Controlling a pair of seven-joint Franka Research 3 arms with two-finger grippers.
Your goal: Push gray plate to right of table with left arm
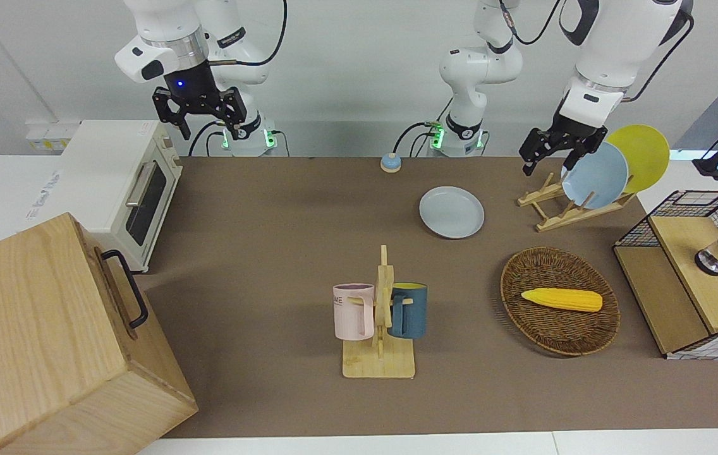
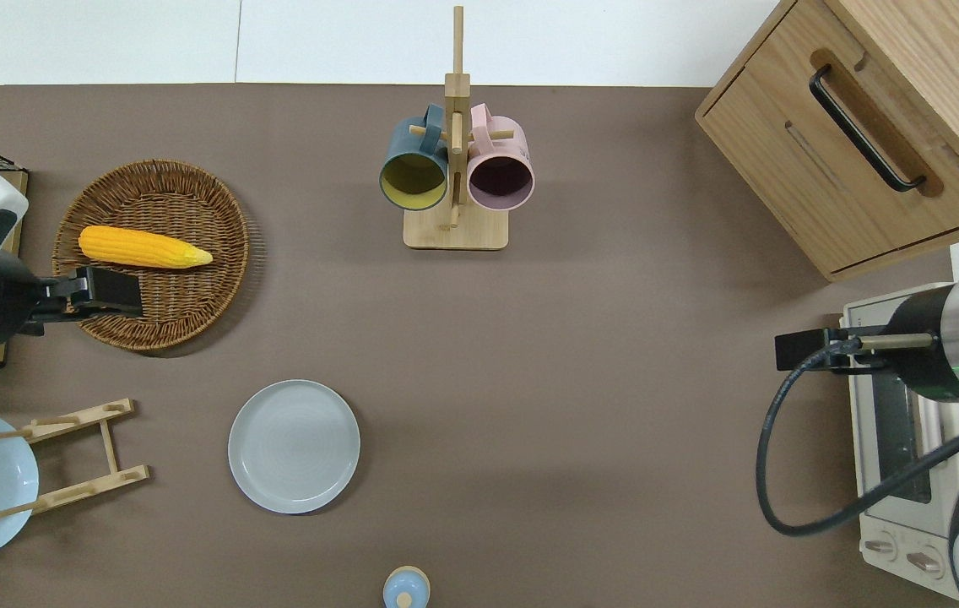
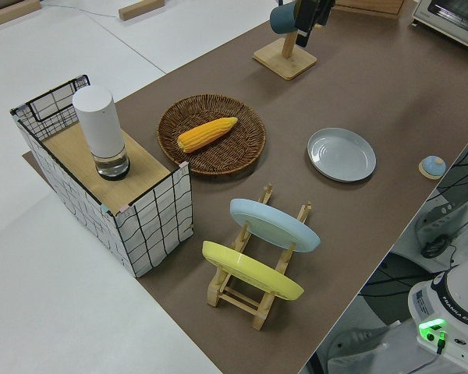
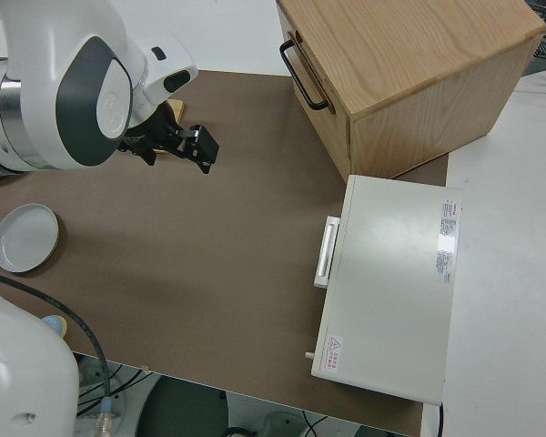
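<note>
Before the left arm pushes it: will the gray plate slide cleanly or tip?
The gray plate lies flat on the matte table, so it likely slides rather than tips. Its low rim gives little to push on; a finger might ride over. Being round, it may spin if pushed off-centre.
</note>
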